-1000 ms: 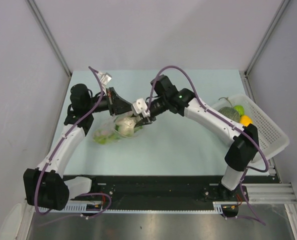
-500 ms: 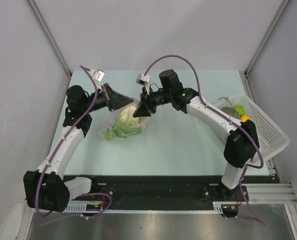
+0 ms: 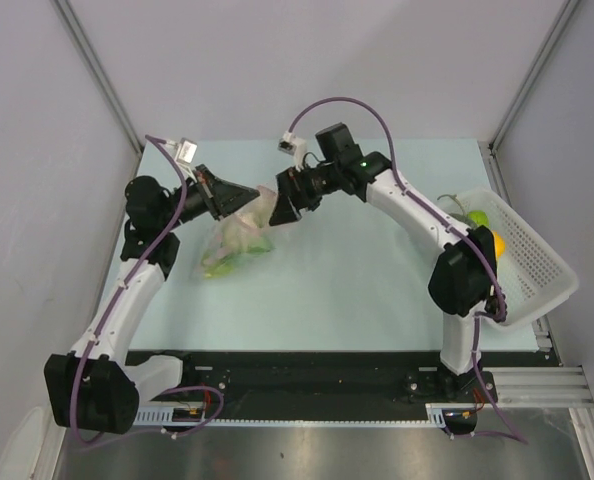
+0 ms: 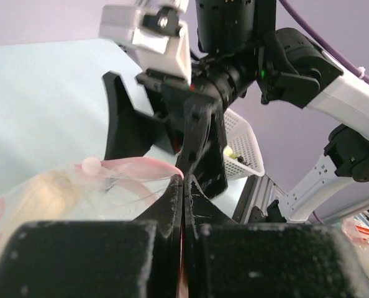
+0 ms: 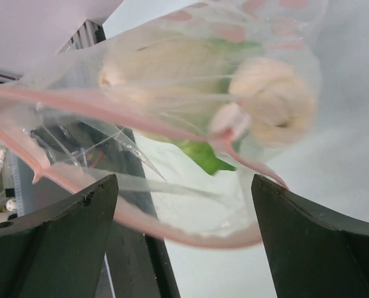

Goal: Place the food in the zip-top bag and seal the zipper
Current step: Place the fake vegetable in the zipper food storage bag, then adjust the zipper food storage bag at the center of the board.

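The zip-top bag hangs lifted off the table at centre left, clear with pink dots. Inside it lies food: a long white-green leek, a pale piece and something green. My left gripper is shut on the pink zipper at the bag's mouth edge. Facing it from the right, my right gripper stands wide open. The pink zipper curves loosely between its fingers without being pinched.
A white latticed basket sits tilted at the table's right edge, holding a green fruit and an orange one. The right arm's base stands just in front of it. Grey walls enclose the table on three sides.
The left gripper has carried the bag up and toward the back. The right gripper's jaws have opened wide at the bag's mouth edge; the left stays shut on it.
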Robot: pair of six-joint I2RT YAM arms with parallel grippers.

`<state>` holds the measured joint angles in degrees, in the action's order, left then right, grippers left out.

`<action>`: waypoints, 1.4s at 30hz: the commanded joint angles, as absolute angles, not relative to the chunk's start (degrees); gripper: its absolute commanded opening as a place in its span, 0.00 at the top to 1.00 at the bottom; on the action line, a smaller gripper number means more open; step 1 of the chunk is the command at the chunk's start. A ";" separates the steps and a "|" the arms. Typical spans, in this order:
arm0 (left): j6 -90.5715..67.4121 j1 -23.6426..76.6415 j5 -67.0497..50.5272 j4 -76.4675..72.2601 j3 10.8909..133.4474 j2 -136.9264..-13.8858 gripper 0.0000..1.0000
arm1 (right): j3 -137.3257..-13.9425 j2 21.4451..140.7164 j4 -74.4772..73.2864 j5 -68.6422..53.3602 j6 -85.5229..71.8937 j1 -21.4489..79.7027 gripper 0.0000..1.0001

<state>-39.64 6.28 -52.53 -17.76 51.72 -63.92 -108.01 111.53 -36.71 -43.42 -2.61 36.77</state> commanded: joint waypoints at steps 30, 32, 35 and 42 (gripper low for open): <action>-19.92 8.52 -43.07 -1.44 58.06 -58.44 1.00 | -101.41 101.95 -36.15 -58.61 -13.77 29.36 1.00; -13.65 12.55 -41.67 11.39 62.21 -59.41 1.00 | -107.03 101.61 -28.27 -60.46 -21.66 29.62 1.00; -6.69 17.30 -41.92 19.94 66.53 -59.33 1.00 | -111.88 101.25 -26.97 -59.24 -21.89 32.68 1.00; -8.95 18.90 -39.65 21.54 63.99 -58.10 1.00 | -112.67 104.85 -39.63 -55.91 -11.62 32.52 1.00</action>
<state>-10.52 18.90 -42.30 17.23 64.10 -58.54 -110.43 103.94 -33.63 -56.40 -15.64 33.41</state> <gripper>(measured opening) 0.005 0.010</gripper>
